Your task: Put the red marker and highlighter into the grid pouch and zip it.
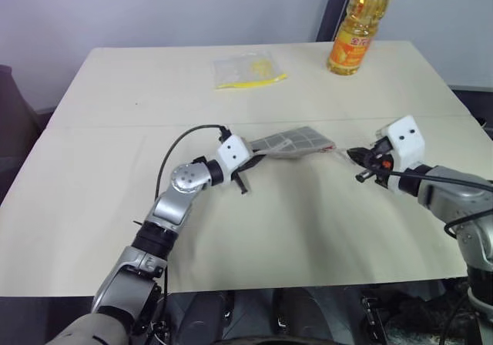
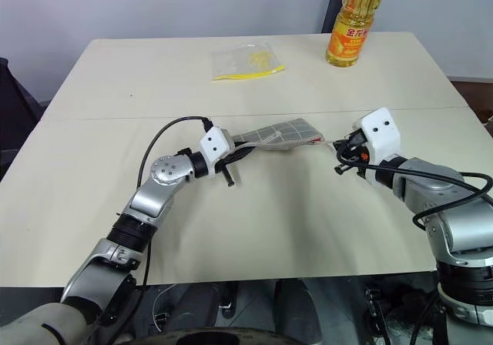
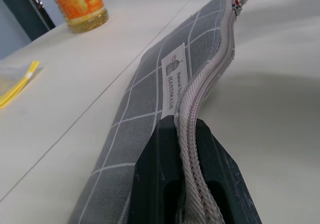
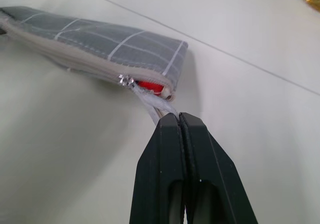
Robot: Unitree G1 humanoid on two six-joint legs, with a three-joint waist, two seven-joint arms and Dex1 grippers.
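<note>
At the middle of the table, the grid pouch hangs stretched between your two arms, its long axis running across from left to right and lifted clear of the tabletop. The zipper is drawn almost to the right-hand end; a short gap remains there, and something red, likely the red marker, shows inside it. The highlighter cannot be made out.

Your left gripper is clamped on the pouch's left end, fingers pinched across the zipper tape. Your right gripper has its fingers pressed together on the white zipper pull, which trails from the slider towards that hand. The right hand is the nearer one to the unclosed end, and the pull lies in line with the pouch's length.

I judge the job nearly complete: the remaining travel runs rightward along that axis.

A clear bag with yellow contents and an oil bottle stand well apart at the far edge.
</note>
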